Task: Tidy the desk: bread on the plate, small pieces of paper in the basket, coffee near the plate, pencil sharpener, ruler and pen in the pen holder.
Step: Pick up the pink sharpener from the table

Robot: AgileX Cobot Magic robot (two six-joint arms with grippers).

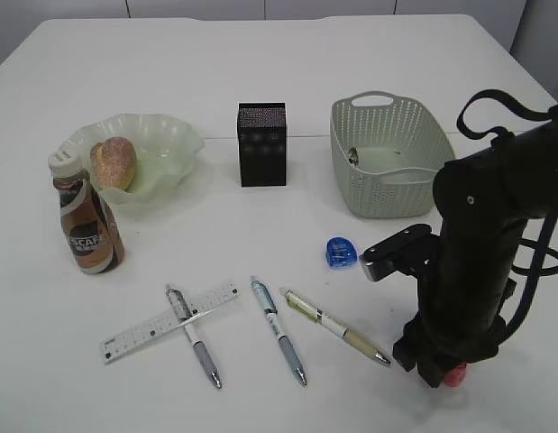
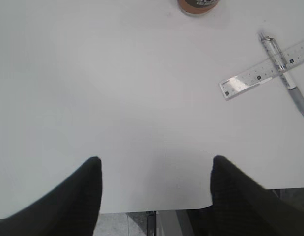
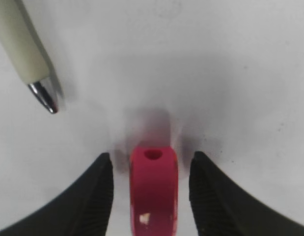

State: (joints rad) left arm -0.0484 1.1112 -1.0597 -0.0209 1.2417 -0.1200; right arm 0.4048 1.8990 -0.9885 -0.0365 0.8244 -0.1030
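My right gripper (image 3: 151, 154) stands open, low on the desk (image 1: 288, 54), straddling a red pencil sharpener (image 3: 153, 189) with a gap on each side; in the exterior view the sharpener (image 1: 453, 374) peeks out under the arm. A blue sharpener (image 1: 338, 252) lies near the basket (image 1: 391, 158). The bread (image 1: 114, 162) sits in the plate (image 1: 166, 135), the coffee (image 1: 87, 225) beside it. The ruler (image 1: 170, 320) lies under one pen (image 1: 194, 336); two more pens (image 1: 279, 330) lie to its right. The pen holder (image 1: 261, 144) stands mid-desk. My left gripper (image 2: 156, 159) hangs open and empty.
A cream pen's tip (image 3: 24, 54) lies just left of the right gripper. A small grey bit (image 1: 352, 155) rests inside the basket; loose paper pieces do not show. The desk's front edge runs under the left gripper. The coffee's base (image 2: 198, 5) and ruler (image 2: 264, 71) lie ahead of it.
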